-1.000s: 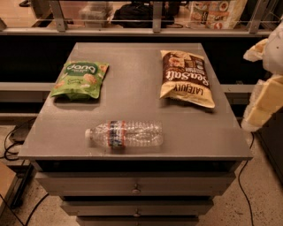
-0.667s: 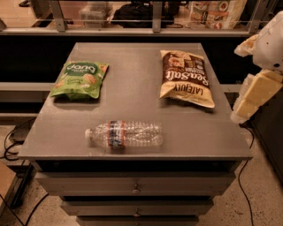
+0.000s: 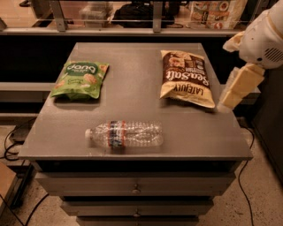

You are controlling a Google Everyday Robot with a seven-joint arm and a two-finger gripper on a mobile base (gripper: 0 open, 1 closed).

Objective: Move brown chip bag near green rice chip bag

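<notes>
The brown chip bag [image 3: 185,78], dark brown and tan with white "Sea Salt" lettering, lies flat on the right half of the grey table [image 3: 132,79]. The green rice chip bag [image 3: 80,80] lies flat on the left half, well apart from it. My gripper [image 3: 231,98] hangs from the white arm [image 3: 261,37] over the table's right edge. It sits just right of the brown bag's lower corner, above the surface, and holds nothing that I can see.
A clear plastic water bottle [image 3: 126,133] lies on its side near the table's front edge, between the two bags. Drawers [image 3: 135,189] sit under the tabletop. A rail and shelf with goods [image 3: 212,13] run behind the table. Cables [image 3: 13,141] lie on the floor at left.
The arm and gripper have moved left, in over the table's right edge toward the brown chip bag. The bags and the bottle have not moved.
</notes>
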